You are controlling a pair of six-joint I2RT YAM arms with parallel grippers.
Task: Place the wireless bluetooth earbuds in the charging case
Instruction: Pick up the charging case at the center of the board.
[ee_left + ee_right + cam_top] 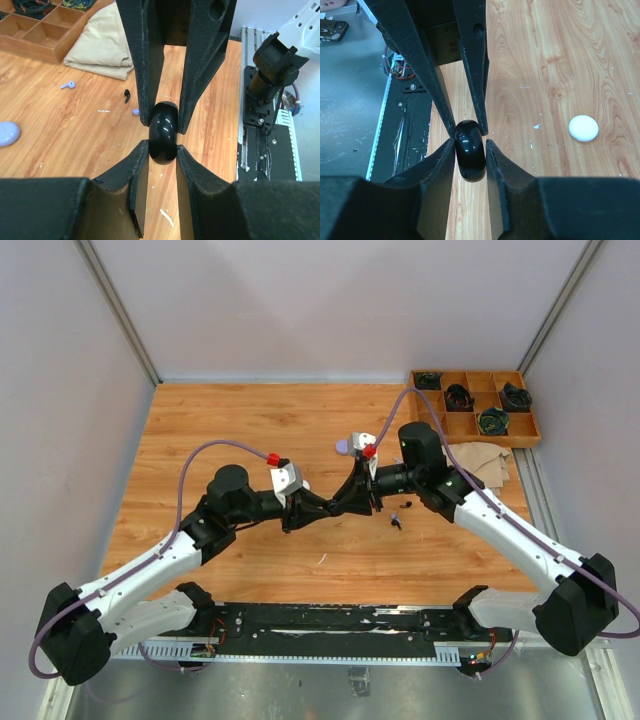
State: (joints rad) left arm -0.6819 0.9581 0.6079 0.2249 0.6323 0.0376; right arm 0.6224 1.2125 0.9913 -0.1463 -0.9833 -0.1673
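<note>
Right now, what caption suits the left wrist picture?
The left gripper and right gripper pinch one glossy black case above the wooden table; a lilac earbud and a black earbud lie beyond.

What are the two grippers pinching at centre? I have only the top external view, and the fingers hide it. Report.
Observer: The wrist views show a glossy black round case, held on edge.
Operator: Confirm who has it.
Observer: Both do. The left gripper clamps its flat faces, and the right gripper presses the same faces from the opposite end.
Operator: Report any case hidden from me.
Observer: The right wrist view shows a white round case lying flat on the wood table, apart from both grippers.
</note>
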